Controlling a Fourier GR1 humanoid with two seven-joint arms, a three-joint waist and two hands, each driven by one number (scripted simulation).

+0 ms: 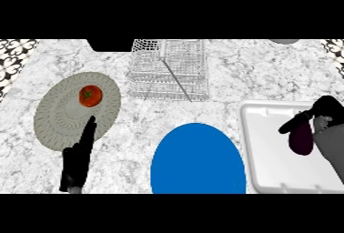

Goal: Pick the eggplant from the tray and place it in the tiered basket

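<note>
The dark purple eggplant (301, 138) is over the right part of the white tray (269, 154), lying roughly upright in the view. My right hand (326, 107) comes in from the right edge and curls over the eggplant's upper end, with a black finger (294, 123) wrapped across it. Whether the eggplant rests on the tray or hangs just above it cannot be told. The wire tiered basket (168, 70) stands at the back centre, well left of the tray. My left hand (78, 157) rests mostly closed at the lower left, one finger straight and pointing up.
A blue plate (197, 159) lies between the two hands, just left of the tray. A grey plate (67, 118) at the left holds a red tomato (90, 95). A black object (111, 44) sits at the back edge, a grey one (285, 41) at the back right.
</note>
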